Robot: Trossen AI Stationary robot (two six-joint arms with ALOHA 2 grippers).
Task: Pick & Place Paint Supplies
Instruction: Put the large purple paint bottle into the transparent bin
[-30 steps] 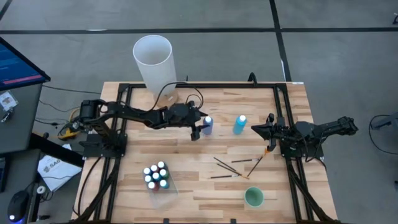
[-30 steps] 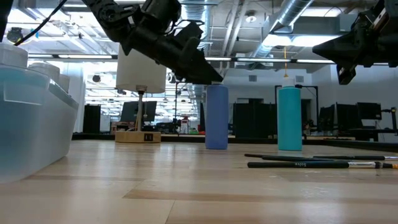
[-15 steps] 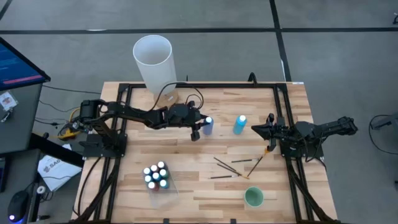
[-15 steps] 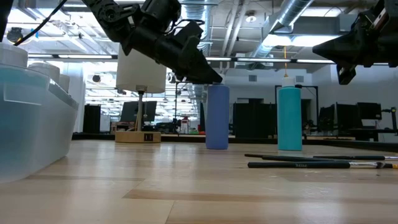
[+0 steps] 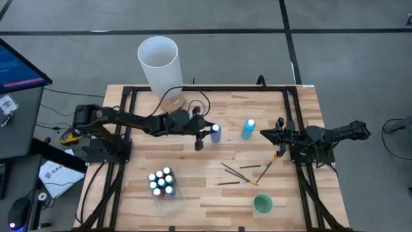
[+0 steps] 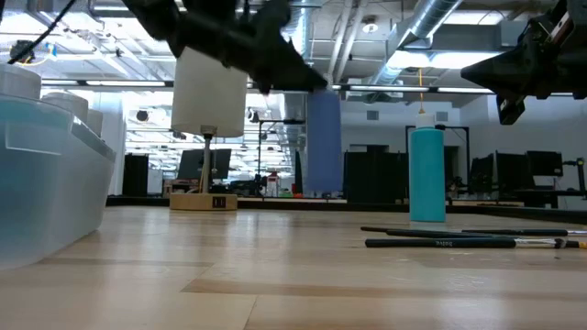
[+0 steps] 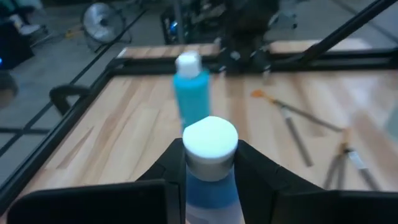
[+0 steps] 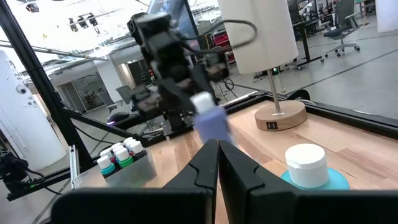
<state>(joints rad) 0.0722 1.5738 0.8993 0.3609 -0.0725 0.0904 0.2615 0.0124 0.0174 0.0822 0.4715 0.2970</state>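
The left gripper (image 7: 208, 163) grips the tall blue bottle (image 6: 323, 142) just below its white cap, holding it clear of the table (image 5: 193, 187) above the middle of the wooden surface; in the low view daylight shows beneath the bottle's base. The bottle appears slightly tilted in the right wrist view, though blur makes that hard to confirm. Just beside it, toward the right arm, the tall teal bottle (image 5: 248, 129) stands upright on the table. The right gripper (image 8: 217, 158) hangs clenched and empty above the table's right side, near an orange-tipped brush (image 5: 268, 169). Several thin dark brushes (image 5: 235, 173) lie scattered between the bottles and the small green cup (image 5: 262, 204) at the front. A clear bin (image 5: 168, 196) at the front left holds the cluster of small white-capped bottles (image 5: 161, 181). The tall white cylinder (image 5: 158, 63) stands at the back edge on a wooden base.
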